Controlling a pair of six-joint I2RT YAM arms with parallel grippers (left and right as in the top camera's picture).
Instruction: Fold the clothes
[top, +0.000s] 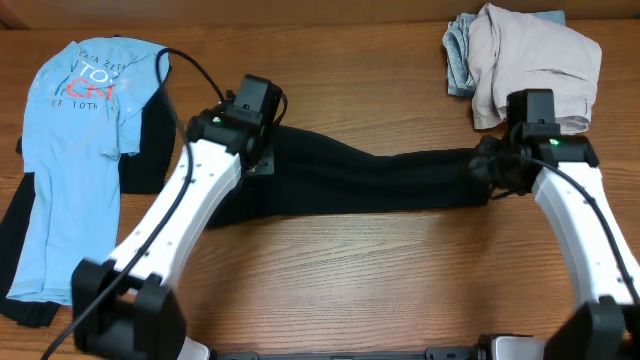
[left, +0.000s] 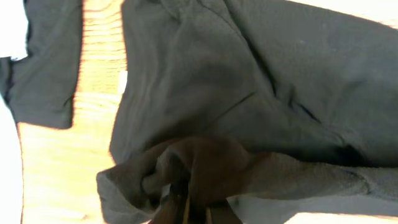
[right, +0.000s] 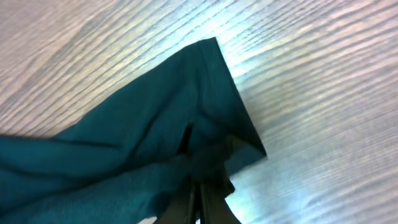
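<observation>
**Black shirt held at both ends**

The black T-shirt (top: 370, 180) lies in the middle of the wooden table (top: 380, 280). It is pulled out into a long strip that runs from side to side between the two arms.

The left gripper (left: 186, 206) is pinched tight on one end of the black T-shirt. In the left wrist view the cloth is bunched up in a lump around the fingers, and more of the shirt spreads out flat past it.

The right gripper (right: 200, 194) is pinched tight on the other end. In the right wrist view its fingers bite a corner of the cloth next to a neat hem, and the cloth looks dark teal there. The bare table shows all around that corner.

A light blue T-shirt (top: 75, 150) with red and white letters lies flat at the left side of the table. It rests on top of another dark garment (top: 20, 250), whose edges stick out from under it.

A pile of beige cloth (top: 530, 55) sits at the far right corner, just behind the right arm. A bit of blue-grey cloth (top: 460, 55) peeks out at its left side.
</observation>
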